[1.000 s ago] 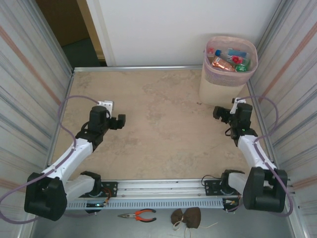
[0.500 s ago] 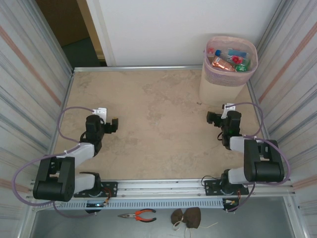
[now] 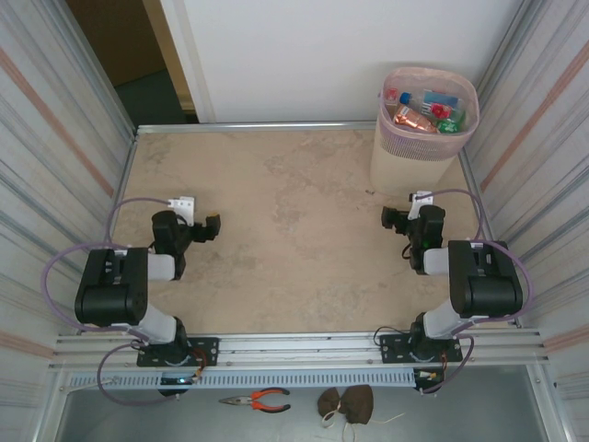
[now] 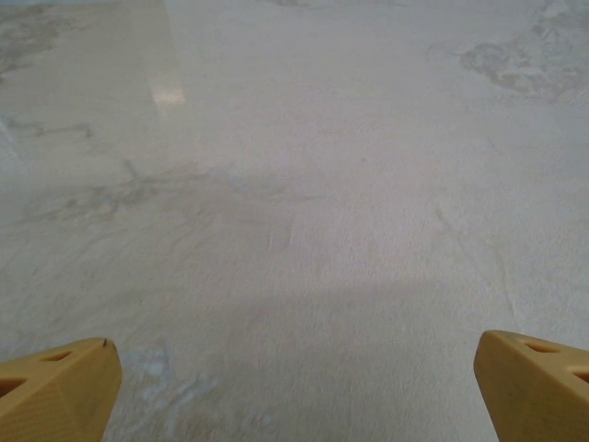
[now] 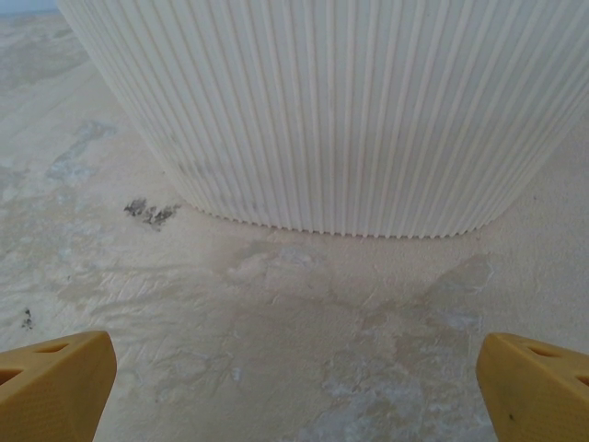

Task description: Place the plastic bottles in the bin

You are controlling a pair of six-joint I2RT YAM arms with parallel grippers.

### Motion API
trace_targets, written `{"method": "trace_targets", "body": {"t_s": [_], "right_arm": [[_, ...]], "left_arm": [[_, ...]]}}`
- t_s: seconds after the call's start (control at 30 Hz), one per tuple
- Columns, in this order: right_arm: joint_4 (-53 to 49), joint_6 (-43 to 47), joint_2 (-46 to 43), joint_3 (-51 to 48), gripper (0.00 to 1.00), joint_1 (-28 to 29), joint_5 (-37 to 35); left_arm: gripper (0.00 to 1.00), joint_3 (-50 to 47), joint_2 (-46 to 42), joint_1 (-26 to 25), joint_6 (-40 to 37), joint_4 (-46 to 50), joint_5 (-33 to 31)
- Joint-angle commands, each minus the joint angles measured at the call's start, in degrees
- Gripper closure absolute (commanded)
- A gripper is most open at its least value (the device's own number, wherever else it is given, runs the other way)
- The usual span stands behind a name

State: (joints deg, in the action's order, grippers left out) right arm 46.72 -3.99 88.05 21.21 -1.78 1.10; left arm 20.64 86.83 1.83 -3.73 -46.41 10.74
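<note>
Now, far to the left of the bin, across the width of the table, the left gripper sits low over the marbled surface. Its jaws are spread wide with nothing between them. In the left wrist view its yellow fingertips sit at the two bottom corners over bare tabletop.

Off the near edge of the table, still well left of the bin, lie orange-handled pliers. A brown lump rests to their right, a little closer to the bin's side.

The right gripper is just in front of the bin, near its base but apart from it, and points toward the bin. Its jaws also stand wide apart and hold nothing. The right wrist view looks straight at the bin's ribbed pale wall, with a small dark smudge on the table by the bin's lower left edge.

The bin stands upright in the far right corner of the table. The plastic bottles lie heaped inside it. A coppery one, something green, a blue label and a red cap show above the rim; their number cannot be told.
</note>
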Motion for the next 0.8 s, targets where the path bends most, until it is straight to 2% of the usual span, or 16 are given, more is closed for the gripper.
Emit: {"method": "trace_targets", "body": {"t_s": [0.0, 0.2, 0.77], "right_arm": [[-0.1, -1.0, 0.4, 1.9, 0.01, -0.8, -0.6], [-0.1, -1.0, 0.5, 1.9, 0.01, -0.7, -0.8], [-0.2, -0.9, 0.4, 1.8, 0.01, -0.7, -0.7]], "left_arm": [[0.01, 2.7, 0.0, 0.1, -1.2, 0.6, 1.9], [0.01, 3.2, 0.1, -0.8, -1.2, 1.2, -0.5], [0.01, 2.8, -0.2, -0.8, -1.0, 0.9, -0.5]]}}
